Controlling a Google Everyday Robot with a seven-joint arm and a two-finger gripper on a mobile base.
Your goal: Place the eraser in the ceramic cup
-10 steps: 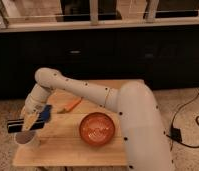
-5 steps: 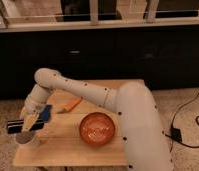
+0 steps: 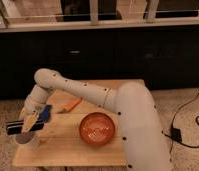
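Camera view, sole entry.

Item: wooden counter [image 3: 68, 147], seen from above and in front, dark cabinets behind.

Item: ceramic cup [image 3: 27, 140], pale, upright at the front left corner of the counter.

Item: pincer [image 3: 29, 126], directly above the cup, close to its rim. A dark flat bar runs across it just over the cup's mouth; a yellowish piece sits at its middle.

Item: eraser. It is the dark flat bar; the yellowish piece is part of the pincer. The pincer is closed and holds the eraser.

Item: blue object [image 3: 45, 113], just beside the pincer, toward the left edge.

Item: orange object [image 3: 70, 105], elongated, near the middle of the counter toward the back edge.

Item: orange-red bowl [image 3: 97, 128], right of centre, near the front edge, well apart from the cup.

Progress, as judged: transport to the cup appears done; release into the cup is not confirmed.

Arm pose: white arm [image 3: 78, 92] reaches leftward across the counter from the large forearm at lower right, bends at an elbow near the left edge, then drops to the cup.
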